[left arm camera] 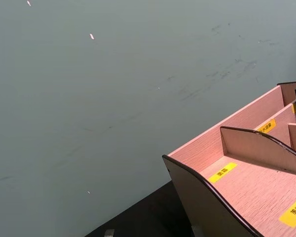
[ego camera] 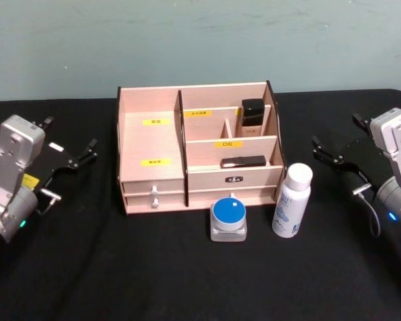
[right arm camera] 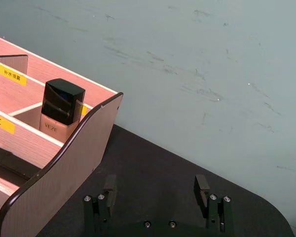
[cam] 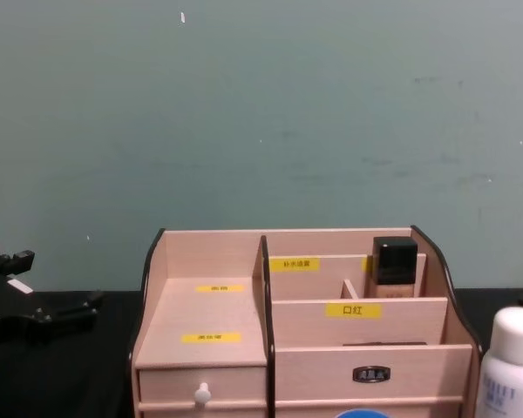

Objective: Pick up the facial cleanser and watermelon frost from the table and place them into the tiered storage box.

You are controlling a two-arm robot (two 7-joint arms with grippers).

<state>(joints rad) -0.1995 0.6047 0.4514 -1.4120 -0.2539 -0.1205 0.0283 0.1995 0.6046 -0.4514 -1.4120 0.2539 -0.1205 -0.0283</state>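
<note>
Black desk: white cleanser bottle and blue-lidded frost jar stand just before the light wooden tiered storage box. We find left gripper and right gripper flanking it, jaws apart; the right's gap reads plainest in its wrist view.

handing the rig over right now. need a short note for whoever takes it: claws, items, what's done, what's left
Left claw: open, empty, out to the left of the box.
Right claw: open, empty, out to the right of the box.
Tiered storage box: mid-table, drawers shut.
Facial cleanser (white bottle): upright on the table by the box's front right corner.
Watermelon frost (blue-lidded pot): on the table just in front of the box.
Done: nothing, neither item has been picked up.
Left: both picks and both placements. Both items sit toward the robot's right side.
</note>
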